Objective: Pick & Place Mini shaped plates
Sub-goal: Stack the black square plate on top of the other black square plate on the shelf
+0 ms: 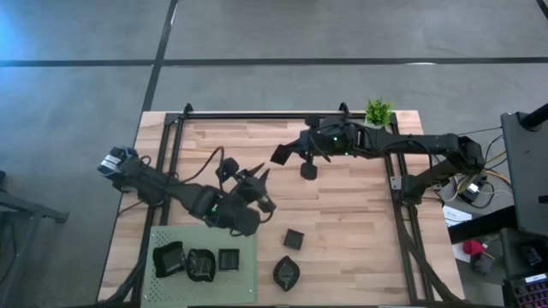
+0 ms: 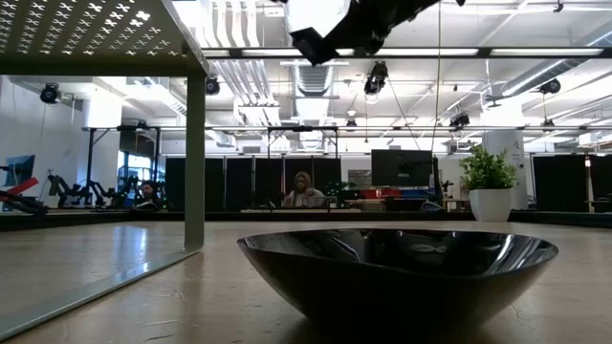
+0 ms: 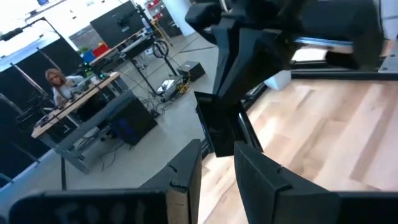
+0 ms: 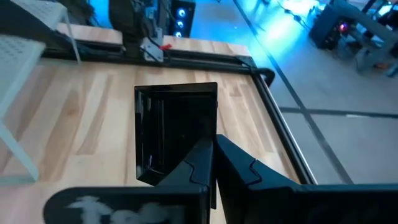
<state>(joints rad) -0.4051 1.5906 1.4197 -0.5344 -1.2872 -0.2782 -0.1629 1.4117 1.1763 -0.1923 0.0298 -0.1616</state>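
Observation:
My right gripper (image 1: 293, 156) hangs over the middle of the table's far half, shut on a small black square plate (image 4: 176, 134). The low view shows that plate (image 2: 308, 45) high above the tabletop. My left gripper (image 1: 248, 184) floats open over the table's middle-left, its fingers (image 3: 186, 180) empty and aimed toward the right arm. Several black mini plates lie on the light green mat (image 1: 244, 287) at the near left. Off the mat, a square plate (image 1: 294, 239) and a leaf-like one (image 1: 286, 272) rest flat on the wood. My right gripper pinches the square plate by its rim near one corner (image 4: 198, 144) between its two fingers. The fingers reach in from the table's right side, slanting a little downward. The plate stands on edge in the hold, lifted clear of the table.
A small green potted plant (image 1: 378, 111) stands at the far right corner. Black frame rails (image 1: 399, 197) run along the table's left, right and far edges. A dark dish (image 2: 397, 272) fills the low view's foreground. Bare wood lies between the two arms.

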